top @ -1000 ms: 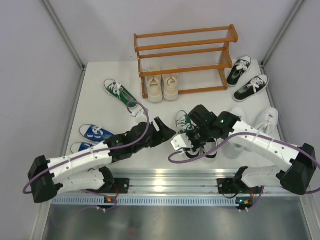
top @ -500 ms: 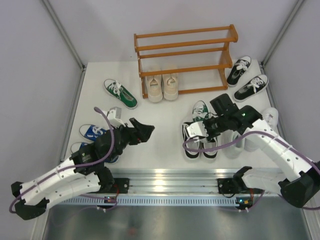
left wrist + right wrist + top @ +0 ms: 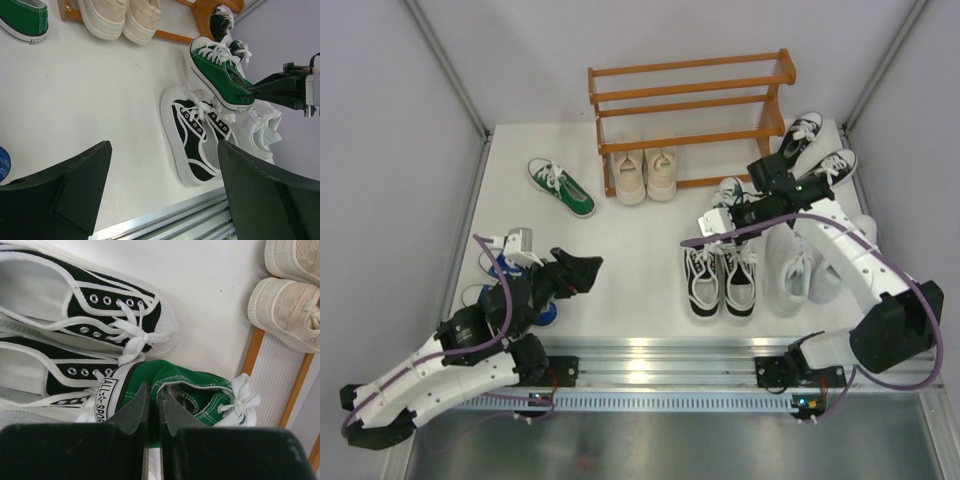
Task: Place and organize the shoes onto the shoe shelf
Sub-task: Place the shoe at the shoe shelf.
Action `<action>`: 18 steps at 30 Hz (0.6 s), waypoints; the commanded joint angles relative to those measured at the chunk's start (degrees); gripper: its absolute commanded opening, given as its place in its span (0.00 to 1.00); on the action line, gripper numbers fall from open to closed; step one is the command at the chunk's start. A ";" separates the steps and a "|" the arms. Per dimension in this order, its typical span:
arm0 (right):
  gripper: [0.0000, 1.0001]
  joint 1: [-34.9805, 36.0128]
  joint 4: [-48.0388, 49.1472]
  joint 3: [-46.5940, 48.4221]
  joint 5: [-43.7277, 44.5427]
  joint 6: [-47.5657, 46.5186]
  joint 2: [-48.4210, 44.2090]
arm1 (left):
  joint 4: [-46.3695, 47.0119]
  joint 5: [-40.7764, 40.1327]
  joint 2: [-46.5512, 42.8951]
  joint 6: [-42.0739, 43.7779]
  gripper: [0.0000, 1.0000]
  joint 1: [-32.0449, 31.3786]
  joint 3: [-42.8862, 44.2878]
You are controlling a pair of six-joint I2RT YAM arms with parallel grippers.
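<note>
The orange-brown shoe shelf (image 3: 690,108) stands at the back of the table, with a beige pair (image 3: 645,168) at its lowest tier. My right gripper (image 3: 738,212) is shut on the heel collar of a green shoe (image 3: 200,385), which hangs above the table in front of the shelf's right half. The other green shoe (image 3: 562,187) lies at the back left. My left gripper (image 3: 582,270) is open and holds nothing, high at the front left. Blue shoes (image 3: 503,266) lie partly hidden under the left arm.
A black pair (image 3: 720,277) and a white pair (image 3: 808,265) lie side by side at the front right, under the right arm. Another black pair (image 3: 815,152) lies to the right of the shelf. A metal rail (image 3: 660,355) runs along the near edge.
My right gripper has carried the green shoe from the front middle back and right toward the shelf. My left arm has pulled back to the front left, and its jaws have spread wider.
</note>
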 commanded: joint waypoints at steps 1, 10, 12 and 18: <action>0.00 -1.71 7.30 5.57 -3.73 -6.64 2.35 | -1.01 -1.20 -0.91 0.09 0.92 0.11 -0.14; 0.00 -2.41 9.76 10.41 -5.31 -10.33 7.10 | -1.10 -1.90 -1.44 0.53 0.92 0.03 -0.40; 0.00 -2.50 10.03 10.58 -5.66 -11.64 8.32 | -1.18 -2.69 -1.44 0.53 0.93 0.03 -0.41; 0.00 -2.50 17.40 8.74 -6.89 -12.79 11.67 | -0.92 -3.48 -1.35 0.18 0.93 0.11 -0.93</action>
